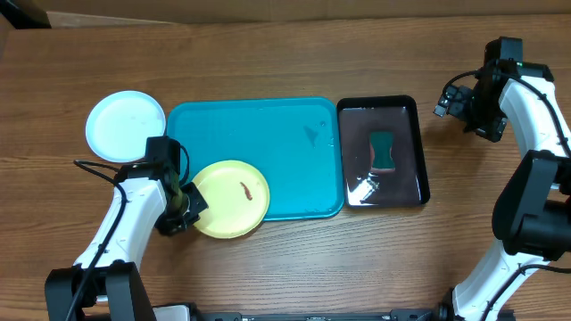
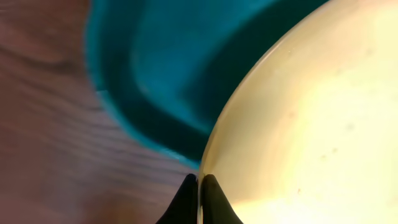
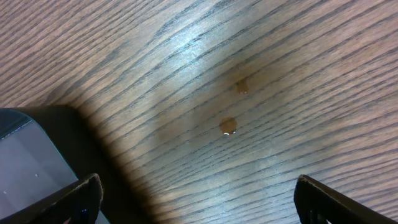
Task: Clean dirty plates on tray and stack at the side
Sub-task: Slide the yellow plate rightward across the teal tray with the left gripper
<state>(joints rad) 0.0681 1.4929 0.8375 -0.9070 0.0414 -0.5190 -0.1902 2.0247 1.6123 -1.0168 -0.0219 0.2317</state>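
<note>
Our left gripper (image 2: pixel 200 186) pinches the round yellow-green plastic plate (image 1: pixel 234 198), smear unwiped, overhanging the large turquoise plastic tray (image 1: pixel 268 125) beside it. Beyond it, a pale round plate (image 1: pixel 126 126) already lies on the desk (image 1: pixel 268 53); our right gripper (image 3: pixel 199 196) gapes.

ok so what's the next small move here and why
Probably the left gripper should move the yellow plate over into the turquoise tray and set it down. The left gripper is shut on the yellow plate at its rim, the plate's brown smear is unwiped, and the right gripper hangs open and empty over the table.
</note>
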